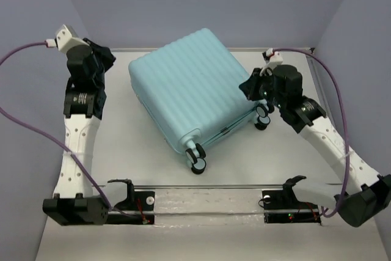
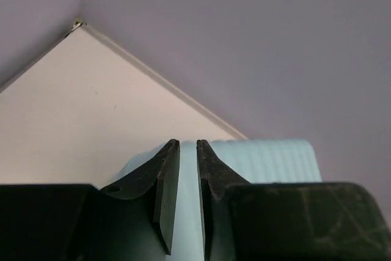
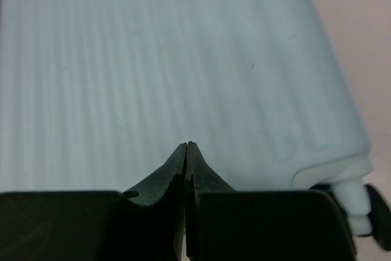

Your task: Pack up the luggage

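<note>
Aqua ribbed shell marks the single luggage, which is laid closed and askew on the white worktop in the top view. Two casters are counted at its near edge, and two hands are seen. The left hand is held off the luggage's far-left corner, apart from it. The right hand is set close against its right side; contact cannot be told.

In the left wrist view, the left hand is seen slightly parted, with nothing between. The luggage lies just ahead.

In the right wrist view, the right hand is pressed together and empty. The luggage fills the view beyond it, with one caster at lower right.
</note>
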{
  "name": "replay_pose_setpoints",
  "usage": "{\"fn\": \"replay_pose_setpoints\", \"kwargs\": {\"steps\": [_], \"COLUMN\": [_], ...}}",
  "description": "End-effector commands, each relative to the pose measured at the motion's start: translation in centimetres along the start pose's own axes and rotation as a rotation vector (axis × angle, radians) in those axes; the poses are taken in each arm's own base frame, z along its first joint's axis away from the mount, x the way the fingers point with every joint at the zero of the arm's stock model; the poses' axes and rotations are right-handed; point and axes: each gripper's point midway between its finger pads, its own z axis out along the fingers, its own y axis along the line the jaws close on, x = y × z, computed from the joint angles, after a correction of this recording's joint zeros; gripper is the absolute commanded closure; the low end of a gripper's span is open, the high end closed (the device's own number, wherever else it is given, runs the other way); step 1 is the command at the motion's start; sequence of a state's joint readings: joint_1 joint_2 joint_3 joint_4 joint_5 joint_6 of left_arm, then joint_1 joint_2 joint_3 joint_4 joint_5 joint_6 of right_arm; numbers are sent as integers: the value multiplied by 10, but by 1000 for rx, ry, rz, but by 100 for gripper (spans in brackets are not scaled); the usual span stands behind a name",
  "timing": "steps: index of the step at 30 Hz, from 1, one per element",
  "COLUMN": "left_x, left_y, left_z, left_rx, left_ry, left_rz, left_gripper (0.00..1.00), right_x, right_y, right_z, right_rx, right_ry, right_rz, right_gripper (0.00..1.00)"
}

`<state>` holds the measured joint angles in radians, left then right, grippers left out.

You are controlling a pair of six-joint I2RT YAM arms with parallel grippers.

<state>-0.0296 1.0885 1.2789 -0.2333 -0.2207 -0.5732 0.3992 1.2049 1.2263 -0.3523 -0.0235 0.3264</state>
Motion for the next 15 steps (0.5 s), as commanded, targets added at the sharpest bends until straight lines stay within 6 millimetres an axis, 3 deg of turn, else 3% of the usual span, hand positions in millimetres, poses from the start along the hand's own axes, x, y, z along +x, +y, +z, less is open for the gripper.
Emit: {"fn": "replay_pose_setpoints", "kwargs": {"steps": [1, 4, 5, 6, 8, 9, 11, 12, 13, 14, 15], "left_x": [-21, -20, 12, -7, 5, 15, 32, 56, 58, 81, 80], "left_y": [-30, -47, -29, -43, -41, -37, -37, -32, -37, -38, -40], "left_z": [61, 113, 146, 154, 177, 197, 213, 227, 232, 241, 242], "left_rx": [59, 68, 5, 27, 32, 23, 56, 68, 97, 143, 149], "left_ry": [30, 84, 173, 143, 183, 214, 263, 320, 327, 389, 383], "left_rz": [21, 68, 103, 107, 128, 144, 160, 165, 165, 161, 160], "left_gripper": [71, 71, 70, 70, 70, 70, 70, 70, 70, 71, 71], "right_x": [60, 88, 108, 124, 138, 142, 154, 154, 162, 163, 167], "right_y": [10, 0, -7, -12, -11, -14, -22, -29, -33, -35, -36], "right_z": [-38, -56, -55, -54, -54, -53, -48, -44, -36, -31, -25], "right_rx": [-30, -7, 13, 25, 22, 36, 70, 108, 126, 141, 148], "right_ry": [110, 168, 212, 249, 281, 284, 314, 306, 326, 333, 346], "right_rz": [1, 36, 58, 71, 95, 98, 96, 89, 86, 83, 84], "right_gripper": [93, 93, 93, 93, 93, 93, 93, 93, 93, 93, 93]}}
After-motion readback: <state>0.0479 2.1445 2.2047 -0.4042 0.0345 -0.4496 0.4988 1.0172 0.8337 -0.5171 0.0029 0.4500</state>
